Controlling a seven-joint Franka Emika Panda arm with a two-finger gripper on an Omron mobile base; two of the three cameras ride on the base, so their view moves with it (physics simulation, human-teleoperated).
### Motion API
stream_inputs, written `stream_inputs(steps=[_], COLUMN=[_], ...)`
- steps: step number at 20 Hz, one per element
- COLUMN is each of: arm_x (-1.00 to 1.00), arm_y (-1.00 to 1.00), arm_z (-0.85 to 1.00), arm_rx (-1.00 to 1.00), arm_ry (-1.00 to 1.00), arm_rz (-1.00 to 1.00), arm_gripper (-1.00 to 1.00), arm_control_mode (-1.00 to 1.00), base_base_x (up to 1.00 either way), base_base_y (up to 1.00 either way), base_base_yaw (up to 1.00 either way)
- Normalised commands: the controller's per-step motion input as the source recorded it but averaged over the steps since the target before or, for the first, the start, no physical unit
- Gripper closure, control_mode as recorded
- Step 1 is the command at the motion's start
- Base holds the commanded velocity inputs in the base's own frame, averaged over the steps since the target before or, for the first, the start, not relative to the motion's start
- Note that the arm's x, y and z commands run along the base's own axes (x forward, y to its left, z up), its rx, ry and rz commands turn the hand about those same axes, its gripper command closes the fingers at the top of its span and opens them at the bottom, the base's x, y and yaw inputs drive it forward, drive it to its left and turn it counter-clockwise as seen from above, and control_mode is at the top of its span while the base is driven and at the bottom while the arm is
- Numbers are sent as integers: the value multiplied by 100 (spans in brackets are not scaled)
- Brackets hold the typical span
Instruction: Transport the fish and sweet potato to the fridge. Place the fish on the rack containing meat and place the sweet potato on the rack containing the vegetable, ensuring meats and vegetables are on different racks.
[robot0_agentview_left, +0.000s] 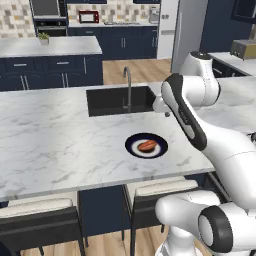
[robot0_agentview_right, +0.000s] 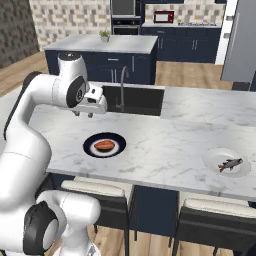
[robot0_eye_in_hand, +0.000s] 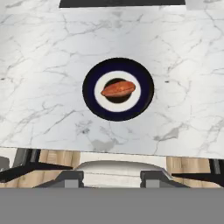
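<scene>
Jaws (robot0_agentview_right: 84, 114) were closed and empty above the tabletop (robot0_agentview_right: 165, 145). I judged the sweet potato (robot0_agentview_right: 104, 145), lying on its dark-rimmed plate (robot0_agentview_right: 89, 141), firm, light, best pinched across its middle.

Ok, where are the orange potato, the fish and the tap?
Oblong orange-brown sweet potato (robot0_eye_in_hand: 118, 88): hand view, its middle.
Small dark fish (robot0_agentview_right: 230, 164): right base view, its body.
Curved grey metal tap (robot0_agentview_left: 127, 80): left base view, its neck.
</scene>
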Motion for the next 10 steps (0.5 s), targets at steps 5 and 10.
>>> stream_inputs(steps=[5,10], arm_x=[-70,-63], arm_y=[0,12], arm_z=[0,-3], arm_rx=[0,0], arm_ry=[-16,1], arm_rz=[0,-9], arm_gripper=[-100,-100], arm_control_mode=[-100,-100], base_base_x=[0,0], base_base_y=[0,0], base_base_yaw=[0,0])
